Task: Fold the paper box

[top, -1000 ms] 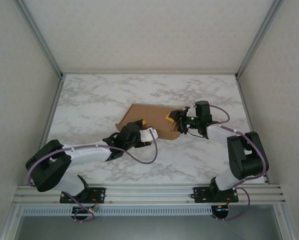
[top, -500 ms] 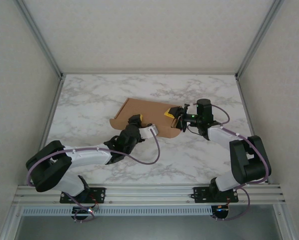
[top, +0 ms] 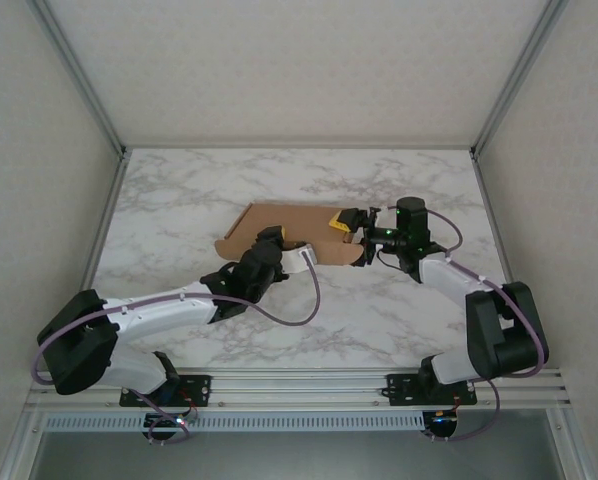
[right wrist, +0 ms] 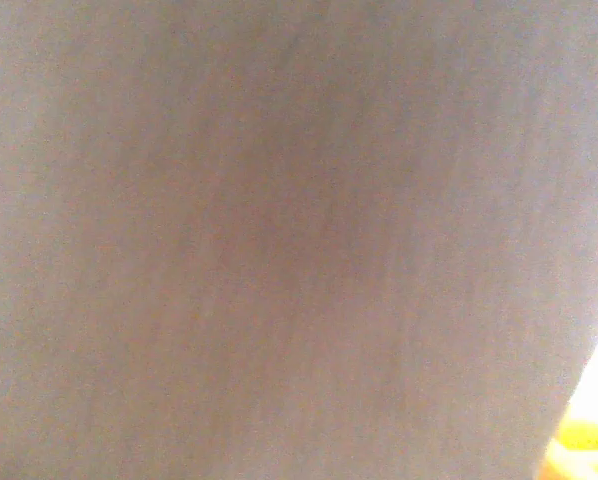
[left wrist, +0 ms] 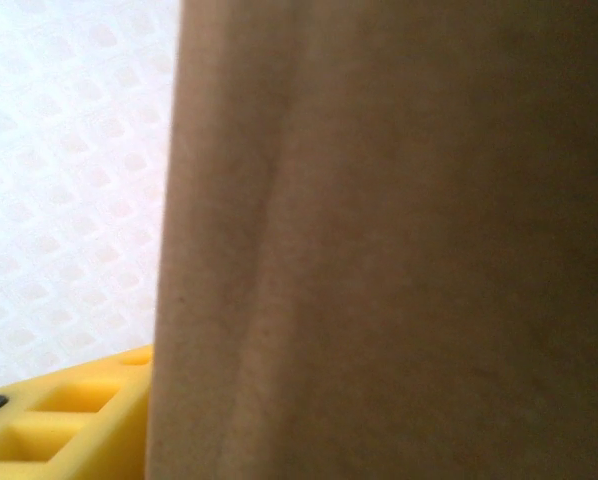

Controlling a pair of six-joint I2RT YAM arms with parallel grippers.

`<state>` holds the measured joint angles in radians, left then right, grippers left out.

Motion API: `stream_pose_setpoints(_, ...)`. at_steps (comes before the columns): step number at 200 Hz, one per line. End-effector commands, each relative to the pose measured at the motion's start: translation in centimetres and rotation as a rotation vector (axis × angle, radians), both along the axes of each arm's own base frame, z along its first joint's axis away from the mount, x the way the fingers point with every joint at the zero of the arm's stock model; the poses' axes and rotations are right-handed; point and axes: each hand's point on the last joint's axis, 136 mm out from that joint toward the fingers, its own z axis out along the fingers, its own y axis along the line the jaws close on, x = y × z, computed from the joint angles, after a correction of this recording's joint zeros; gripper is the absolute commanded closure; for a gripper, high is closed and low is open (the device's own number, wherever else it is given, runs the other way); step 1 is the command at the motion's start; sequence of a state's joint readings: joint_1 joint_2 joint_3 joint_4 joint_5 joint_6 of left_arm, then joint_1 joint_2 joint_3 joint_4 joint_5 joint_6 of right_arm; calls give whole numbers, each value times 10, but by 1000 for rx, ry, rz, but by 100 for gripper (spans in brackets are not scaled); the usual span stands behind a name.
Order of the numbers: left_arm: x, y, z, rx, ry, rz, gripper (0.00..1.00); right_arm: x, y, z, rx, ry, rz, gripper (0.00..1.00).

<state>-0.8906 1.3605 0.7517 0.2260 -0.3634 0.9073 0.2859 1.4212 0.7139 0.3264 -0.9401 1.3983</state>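
The paper box (top: 279, 218) is held up above the tabletop (top: 179, 200). I am holding my left hand (top: 279, 238) at its near edge, my right hand (top: 345, 225) at its right end; I cannot tell whether either is clamping it.

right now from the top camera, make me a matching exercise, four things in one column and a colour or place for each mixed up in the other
Things:
1. paper box
2. left gripper
3. right gripper
4. table

Colour or place:
a. white and grey marble
b. at the box's right end
c. plain brown
d. at the box's near edge

Pairs: 1-c, 2-d, 3-b, 4-a
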Motion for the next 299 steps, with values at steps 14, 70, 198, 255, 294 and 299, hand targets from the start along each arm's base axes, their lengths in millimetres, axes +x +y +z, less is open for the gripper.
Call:
stream_pose_setpoints(14,-6,5,6,0,97,22,56,-9,-7,13,-17,-20,-29,14)
stream_pose_setpoints(70,-12,2,17,12,194,15,60,-27,-36,28,-116,-43,-128,8)
stream_pose_setpoints(198,-48,-16,15,102,535,-131,60,-52,-117,86,-678,-448,-213,12)
stream_pose_setpoints(255,-63,-13,-8,230,678,-164,58,-43,-102,86,-663,-490,-93,16)
stream_pose_setpoints(294,-64,-25,-29,241,758,-192,54,-37,-94,79,-640,-499,-54,26)
stream_pose_setpoints(299,-63,-27,-30,236,762,-195,53,-36,-92,78,-631,-500,-44,27)
